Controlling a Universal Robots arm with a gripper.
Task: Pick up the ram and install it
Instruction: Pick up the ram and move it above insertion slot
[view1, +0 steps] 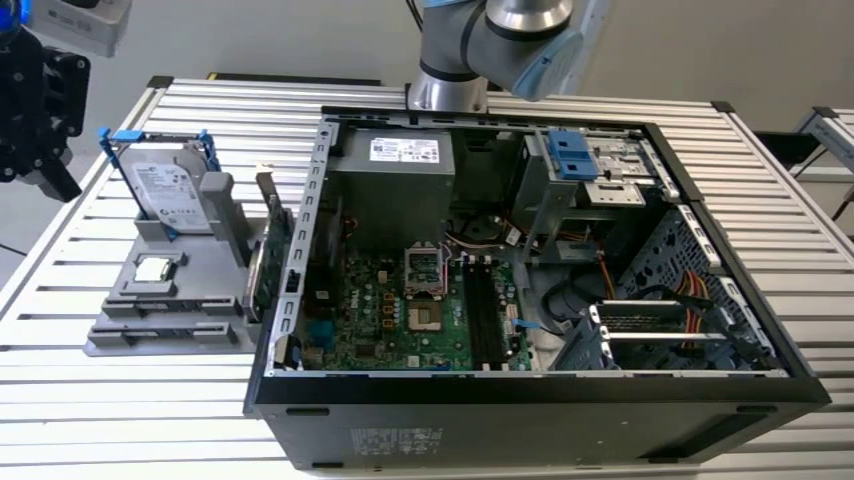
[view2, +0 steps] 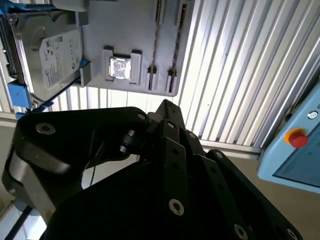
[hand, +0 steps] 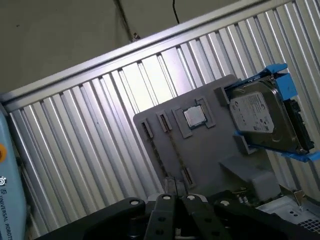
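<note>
- Judging by the pose, the step in hand was the reach for the ram. Doing it well called for a descent square over the stick's long edge, a grip at mid-length, and a lift in line with its holder, without twist.
- The pincer (view1: 43, 165) hung above the tabletop (view1: 134, 420), at about 10 o'clock from the computer case (view1: 534, 410) in the exterior view. It was pressed together, and it looked to hold and touch nothing.
- Nearest it, at 9 o'clock from the case, sat the gray fixture (view1: 174, 338). A hard drive (view1: 171, 195) in a blue frame stood at its 12 o'clock end, and a processor chip (view1: 156, 268) lay at its middle.
- The ram could not be picked out for certain. Its likeliest place was the pair of narrow slots (hand: 159, 152) at the fixture's 6 o'clock end, where thin dark lines showed edge-on in both wrist views.
- A green card (view1: 276, 255) stood on edge at the fixture's 3 o'clock side, just beside the case.
- Farthest, inside the case, the black motherboard slots (view1: 483, 320) lay toward 3 o'clock of the board. Whether any was filled could not be told.
</note>
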